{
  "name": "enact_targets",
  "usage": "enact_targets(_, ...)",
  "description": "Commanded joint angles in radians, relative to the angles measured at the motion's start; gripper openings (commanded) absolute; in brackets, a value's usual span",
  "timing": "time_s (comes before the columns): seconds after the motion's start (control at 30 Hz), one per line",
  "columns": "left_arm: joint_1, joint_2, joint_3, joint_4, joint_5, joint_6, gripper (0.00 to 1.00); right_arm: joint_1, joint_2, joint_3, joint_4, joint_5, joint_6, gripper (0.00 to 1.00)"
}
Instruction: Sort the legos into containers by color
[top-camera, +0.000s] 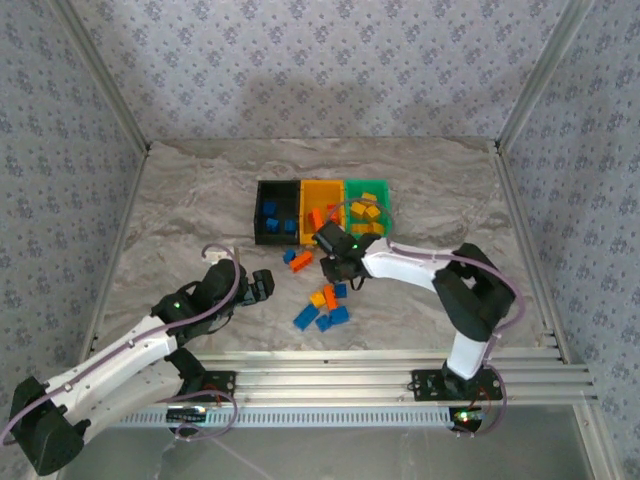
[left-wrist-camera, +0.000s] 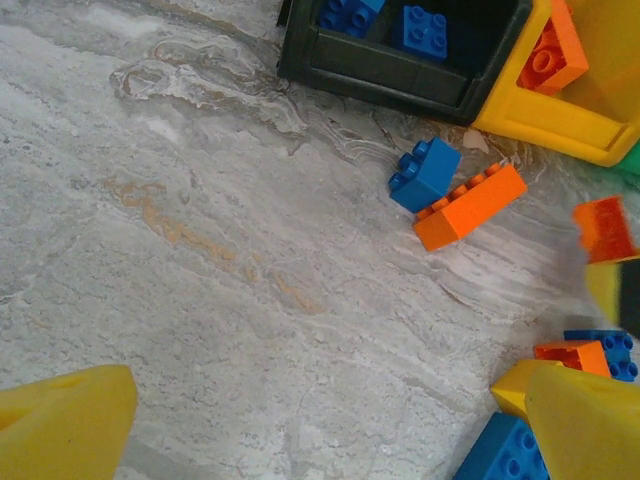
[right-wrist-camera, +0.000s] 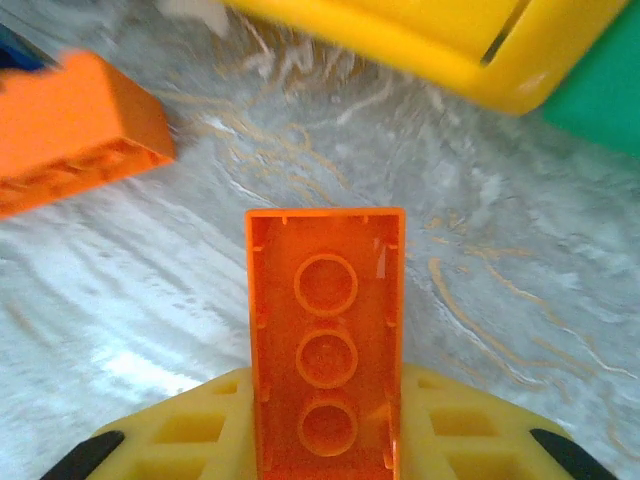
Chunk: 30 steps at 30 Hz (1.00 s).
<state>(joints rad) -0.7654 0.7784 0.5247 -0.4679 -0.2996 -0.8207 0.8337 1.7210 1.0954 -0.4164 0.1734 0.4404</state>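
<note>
I judged the sort a bit past halfway. The black bin (top-camera: 259, 210) held several blue bricks (left-wrist-camera: 424, 30), the yellow bin (top-camera: 322, 192) a few orange bricks (left-wrist-camera: 551, 56), and the green bin (top-camera: 368, 184) a heap of yellow bricks (top-camera: 366, 213). My right hand (right-wrist-camera: 325, 432) was clamped on an orange brick (right-wrist-camera: 325, 330), hollow side up toward its camera, near the yellow bin's front corner. My left hand (left-wrist-camera: 330, 440) hung with fingers wide apart, holding nothing. Loose on the counter (left-wrist-camera: 200, 280) lay a blue brick (left-wrist-camera: 424, 174) touching a long orange brick (left-wrist-camera: 470, 206) just before the bins, and a mixed cluster (top-camera: 326, 306) of blue, orange and yellow nearer me
</note>
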Motion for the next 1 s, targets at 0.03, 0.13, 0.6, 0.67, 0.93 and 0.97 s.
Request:
enact_targets(0.03, 0.005, 0.002, -0.004, 0.023, 0.011, 0.015, 1.00, -0.001, -0.146, 0.004, -0.026, 0.006, 0.021, 0.27)
enact_targets(0.13, 0.004, 0.004, -0.002, 0.028, 0.012, 0.020, 1.00, -0.023, -0.159, 0.072, -0.057, -0.036, 0.013, 0.27)
enact_targets(0.6, 0.004, 0.042, 0.015, 0.037, 0.042, 0.046, 1.00, -0.203, 0.249, 0.545, -0.121, -0.084, 0.027, 0.33)
enact_targets(0.67, 0.003, 0.060, 0.022, 0.041, 0.048, 0.061, 1.00, -0.212, 0.283, 0.594, -0.134, -0.081, 0.027, 0.40)
enact_targets(0.93, 0.004, 0.208, 0.098, 0.087, 0.091, 0.133, 1.00, -0.201, 0.187, 0.587, -0.067, -0.070, 0.033, 0.72)
enact_targets(0.97, 0.001, 0.233, 0.109, 0.098, 0.106, 0.143, 1.00, -0.196, 0.150, 0.552, -0.053, -0.066, 0.039, 0.73)
